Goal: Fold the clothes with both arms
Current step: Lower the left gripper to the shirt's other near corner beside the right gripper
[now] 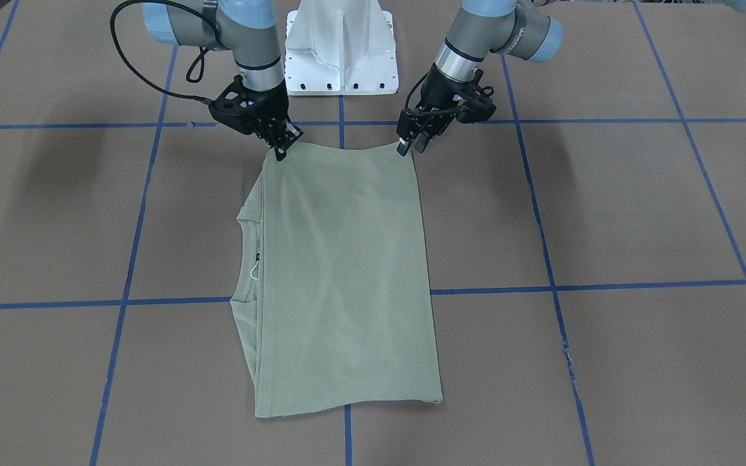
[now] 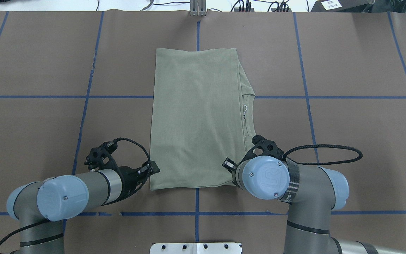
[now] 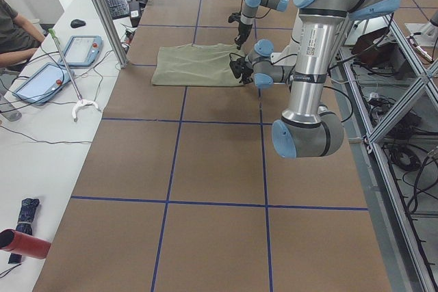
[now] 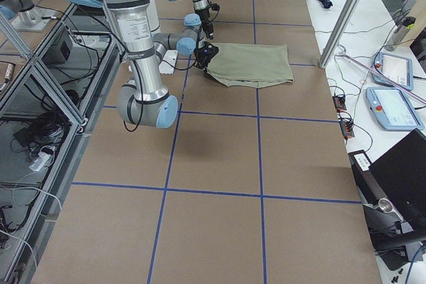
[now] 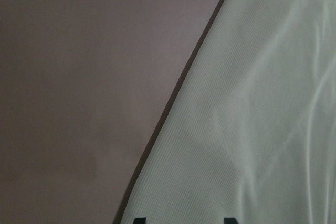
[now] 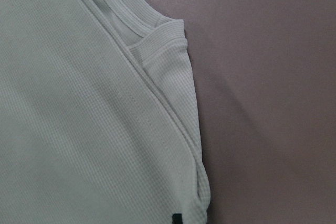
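Overhead, front-facing: looking steeply down from opposite sides, sharing the whole shirt point(image 2: 196, 116). Side pair: looking along the surface point(image 3: 219, 169) from either end, far off. Wrist pair: peering closely at shirt edges.

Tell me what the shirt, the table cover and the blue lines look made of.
The shirt looks like a soft, matte knit, maybe cotton: the right wrist view shows a fine waffle texture. The table cover seems to be brown paper or card: flat, no sheen, slightly torn beside one line. The blue lines are likely tape, ragged in places.
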Robot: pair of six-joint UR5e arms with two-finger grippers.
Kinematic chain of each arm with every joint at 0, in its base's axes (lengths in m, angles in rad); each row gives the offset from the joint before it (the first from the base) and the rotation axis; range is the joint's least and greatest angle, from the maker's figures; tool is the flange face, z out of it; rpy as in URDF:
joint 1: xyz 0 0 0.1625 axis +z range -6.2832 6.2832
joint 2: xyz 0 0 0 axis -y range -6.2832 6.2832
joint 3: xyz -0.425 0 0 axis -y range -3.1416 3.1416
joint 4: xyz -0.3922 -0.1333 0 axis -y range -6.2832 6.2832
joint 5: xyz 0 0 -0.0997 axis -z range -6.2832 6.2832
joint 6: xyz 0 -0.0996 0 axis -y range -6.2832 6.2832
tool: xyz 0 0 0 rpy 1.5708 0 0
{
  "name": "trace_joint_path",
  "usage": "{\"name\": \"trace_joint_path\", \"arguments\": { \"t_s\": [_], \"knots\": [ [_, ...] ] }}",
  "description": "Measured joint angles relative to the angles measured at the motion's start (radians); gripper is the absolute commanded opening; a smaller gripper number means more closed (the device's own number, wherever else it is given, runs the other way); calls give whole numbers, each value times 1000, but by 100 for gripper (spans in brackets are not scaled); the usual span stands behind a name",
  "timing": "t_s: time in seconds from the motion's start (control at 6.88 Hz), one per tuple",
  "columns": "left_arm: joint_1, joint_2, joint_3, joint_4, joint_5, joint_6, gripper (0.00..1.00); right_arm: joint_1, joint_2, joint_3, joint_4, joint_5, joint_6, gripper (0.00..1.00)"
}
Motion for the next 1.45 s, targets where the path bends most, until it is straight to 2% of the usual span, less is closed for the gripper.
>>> {"name": "trace_joint_path", "arguments": {
  "t_s": [0.44, 0.73, 0.87, 1.02, 1.16, 1.45],
  "knots": [
    [34, -1, 7, 6, 1, -1, 57, -1, 2, -1, 0, 1, 0, 0],
    [47, -2, 17, 7, 1, -1, 52, 0, 2, -1, 0, 2, -1, 0],
    [49, -3, 22, 7, 1, -1, 40, 1, 2, -1, 1, 2, -1, 0],
    [49, -4, 27, 7, 1, -1, 16, 1, 3, -1, 1, 2, -1, 0],
    [50, -8, 29, 7, 1, -1, 0, 1, 3, 0, 1, 2, -1, 0],
    [46, -12, 21, 7, 1, 0, 0, 0, 2, 0, 1, 2, -1, 0]
  ]
}}
